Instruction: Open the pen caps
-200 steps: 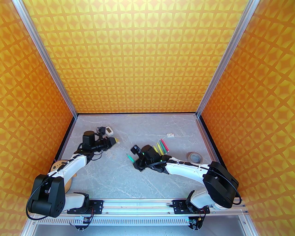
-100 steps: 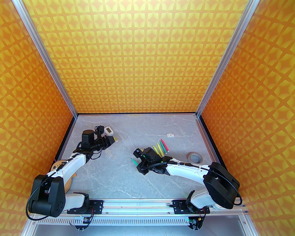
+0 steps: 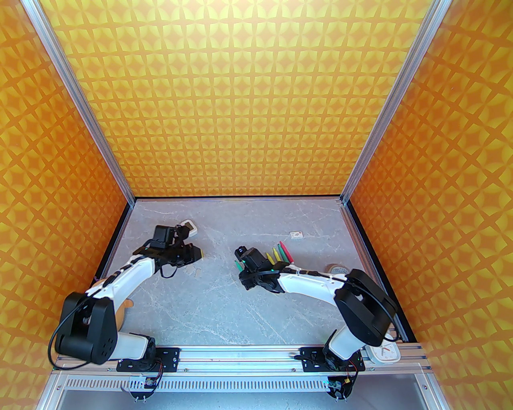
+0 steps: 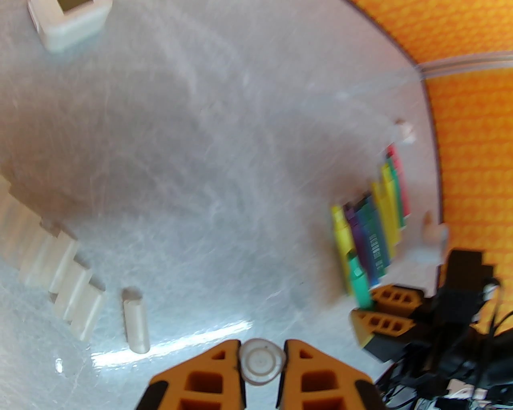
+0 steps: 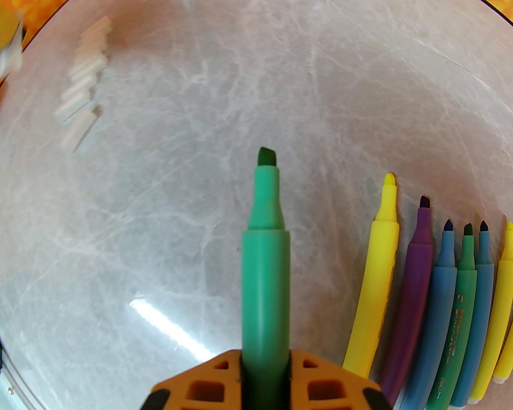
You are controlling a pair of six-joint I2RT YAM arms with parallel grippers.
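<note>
A robotics lab cell is suggested by orange patterned wall panels [image 3: 240, 100] and a silver aluminium rail [image 3: 240, 354] at six o'clock.

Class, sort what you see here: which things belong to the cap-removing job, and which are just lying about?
Job: held green pen; held whitish cap; row of uncapped pens; loose caps.
Lying about: tape roll; white box; small card.

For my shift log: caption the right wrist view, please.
Right gripper holds an uncapped green pen; more uncapped pens lie in a row beside it, loose pen caps lined up far left.
</note>
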